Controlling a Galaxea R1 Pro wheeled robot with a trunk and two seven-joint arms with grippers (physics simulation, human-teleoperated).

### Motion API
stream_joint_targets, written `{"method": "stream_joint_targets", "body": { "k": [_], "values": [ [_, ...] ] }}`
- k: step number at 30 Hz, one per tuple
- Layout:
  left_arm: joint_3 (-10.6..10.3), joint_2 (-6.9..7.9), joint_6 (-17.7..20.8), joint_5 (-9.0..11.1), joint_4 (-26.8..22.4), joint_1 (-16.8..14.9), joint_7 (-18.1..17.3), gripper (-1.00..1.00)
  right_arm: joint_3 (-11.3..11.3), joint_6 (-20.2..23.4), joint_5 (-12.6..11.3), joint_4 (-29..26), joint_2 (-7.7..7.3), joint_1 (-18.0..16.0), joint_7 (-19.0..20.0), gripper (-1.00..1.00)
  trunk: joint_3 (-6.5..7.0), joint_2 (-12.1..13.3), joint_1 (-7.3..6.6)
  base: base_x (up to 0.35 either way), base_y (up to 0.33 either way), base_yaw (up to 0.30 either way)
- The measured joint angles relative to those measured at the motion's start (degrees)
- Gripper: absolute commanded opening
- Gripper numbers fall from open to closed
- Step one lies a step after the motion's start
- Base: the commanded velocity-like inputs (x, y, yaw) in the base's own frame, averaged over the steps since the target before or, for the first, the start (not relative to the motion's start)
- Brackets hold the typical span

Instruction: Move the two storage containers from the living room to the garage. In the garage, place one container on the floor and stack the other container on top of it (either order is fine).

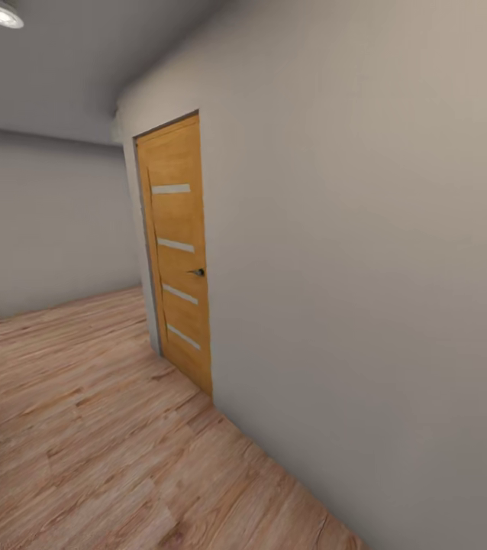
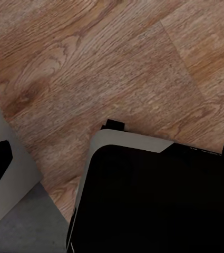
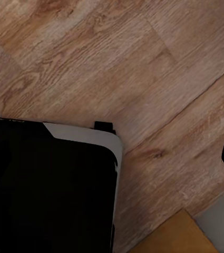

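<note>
No bins in sight, just the door [image 1: 176,252] with glass slits, a white wall [image 1: 366,267] and plank floor [image 1: 106,451]. Can't tell how the jaws stand. Guessing those bins are light, stiff, slick; grab a rim.

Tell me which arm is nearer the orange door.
Right, probably: orange door wood edges the right wrist view, and it stands on the right-hand wall. The left wrist view has wood floor below.

One door [image 1: 176,252], one ceiling light [image 1: 1,14]
</note>
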Motion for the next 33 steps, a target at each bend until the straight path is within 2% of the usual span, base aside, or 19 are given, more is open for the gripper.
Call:
{"method": "stream_joint_targets", "body": {
  "k": [33],
  "values": [
    [0.1, 0.12, 0.5, 0.1, 0.0, 0.0, 0.0, 1.0, 0.0, -0.1, 0.0, -0.1, 0.05, 0.0, 0.0, 1.0, 0.0, 0.0, -0.01, 0.32, 0.0, 0.3]
  ]
}}
